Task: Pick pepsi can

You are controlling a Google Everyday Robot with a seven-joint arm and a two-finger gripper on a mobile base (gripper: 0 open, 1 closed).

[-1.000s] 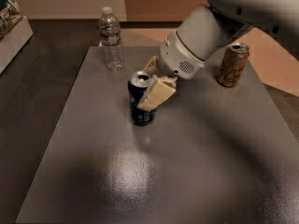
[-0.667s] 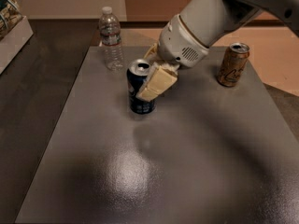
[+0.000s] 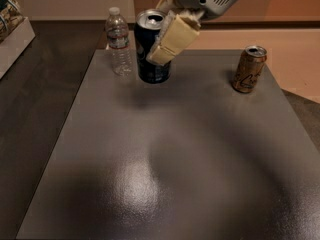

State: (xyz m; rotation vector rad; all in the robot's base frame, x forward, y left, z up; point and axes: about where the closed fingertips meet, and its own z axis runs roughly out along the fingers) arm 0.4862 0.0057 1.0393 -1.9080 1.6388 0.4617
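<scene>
The pepsi can [image 3: 149, 59] is dark navy with a silver top and hangs upright in the air above the dark table [image 3: 165, 149], at the upper middle of the camera view. My gripper [image 3: 161, 36] is shut on it, its cream fingers [image 3: 172, 38] clasping the can's upper right side. The arm's white wrist reaches in from the top right. The can's shadow lies on the table below it.
A clear plastic water bottle [image 3: 119, 41] stands just left of the held can. A tan-gold can [image 3: 249, 69] stands at the table's right. A white box [image 3: 12, 29] sits at the far left, off the table.
The gripper has lifted the pepsi can off the table and carried it straight up.
</scene>
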